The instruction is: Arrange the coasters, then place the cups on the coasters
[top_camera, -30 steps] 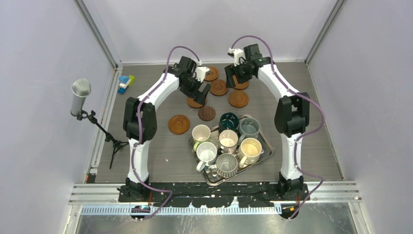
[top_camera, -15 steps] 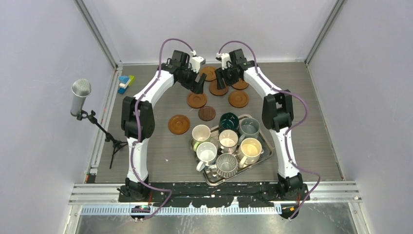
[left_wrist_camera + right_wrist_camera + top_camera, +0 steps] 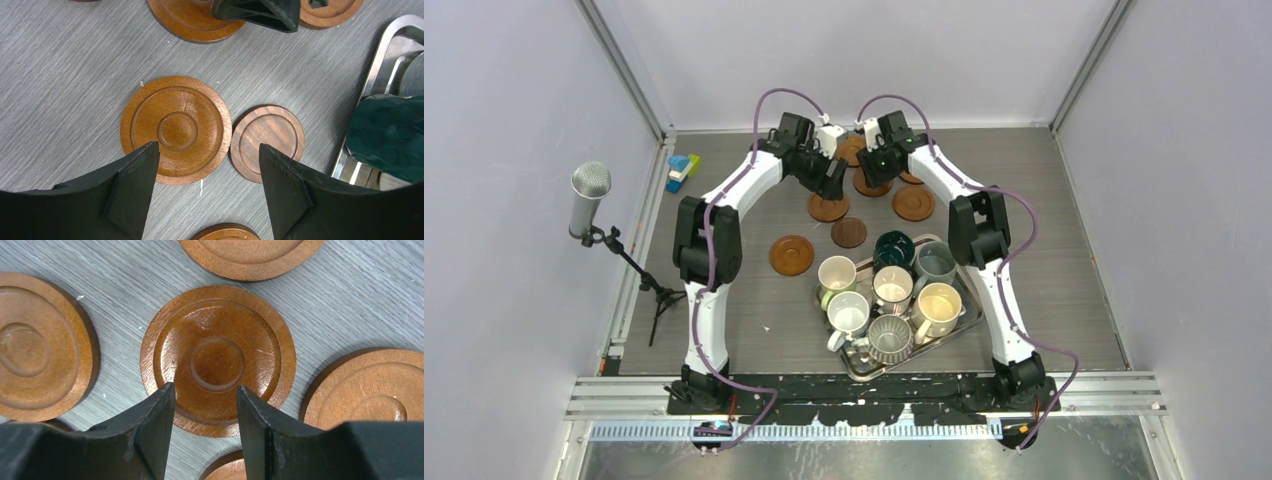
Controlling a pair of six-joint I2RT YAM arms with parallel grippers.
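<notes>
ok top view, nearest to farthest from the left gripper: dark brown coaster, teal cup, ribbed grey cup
From the left gripper:
1. dark brown coaster, off the tray
2. teal cup, tray's far end
3. ribbed grey cup, tray's near end

L arm point(image 3: 739, 190) & R arm point(image 3: 944, 180) stretched twd table point(image 3: 754, 300) far edge, wrists close together, angled down. L gripper point(image 3: 207, 147) jaws wide apart; R gripper point(image 3: 205, 388) jaws narrower, gap showing.
</notes>
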